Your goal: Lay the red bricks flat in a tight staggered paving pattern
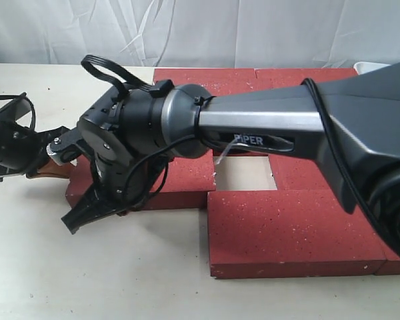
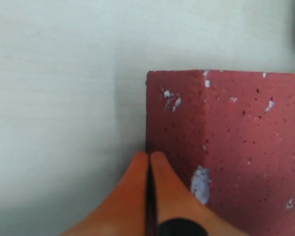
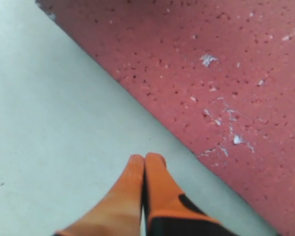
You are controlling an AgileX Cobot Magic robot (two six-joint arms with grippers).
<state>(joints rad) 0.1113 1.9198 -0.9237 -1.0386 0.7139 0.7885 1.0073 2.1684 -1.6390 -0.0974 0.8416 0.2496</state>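
Observation:
Several red bricks (image 1: pixel 293 230) lie flat on the pale table (image 1: pixel 120 280), with a bare rectangular gap (image 1: pixel 243 172) among them. The leftmost brick (image 1: pixel 183 181) is partly hidden by my right arm. My right gripper (image 1: pixel 75 222) hangs shut and empty just off that brick's near left corner. In the right wrist view its orange fingertips (image 3: pixel 136 162) meet over bare table beside the brick's edge (image 3: pixel 211 88). My left gripper (image 1: pixel 52 168) is shut and empty, with its tips (image 2: pixel 148 156) against the end face of the same brick (image 2: pixel 236 137).
A back row of bricks (image 1: pixel 253 77) runs under a white curtain (image 1: pixel 200 27). A white object's corner (image 1: pixel 370 65) shows at the far right. My right arm (image 1: pixel 267 120) crosses over the middle of the paving.

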